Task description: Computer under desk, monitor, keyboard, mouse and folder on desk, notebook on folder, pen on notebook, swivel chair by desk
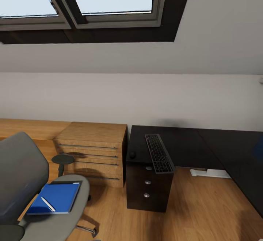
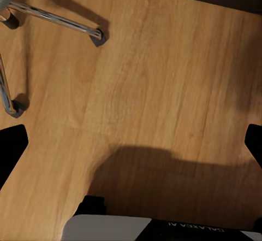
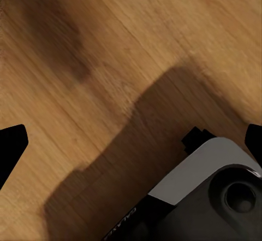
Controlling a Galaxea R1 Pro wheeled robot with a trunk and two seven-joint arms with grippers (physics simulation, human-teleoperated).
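The padded chair [image 1: 25, 182], well away from both wide-spread end effectors [image 2: 131, 142] [image 3: 131, 142] aimed at the floor, carries a stiff, royal blue folder [image 1: 56, 197] best pinched at an overhanging edge, with a thin, roll-prone pen [image 1: 48, 204] on top.

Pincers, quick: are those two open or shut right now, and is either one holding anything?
Left pincer: open, holding nothing, wooden floor between its fingertips.
Right pincer: open, holding nothing, above the same floor.
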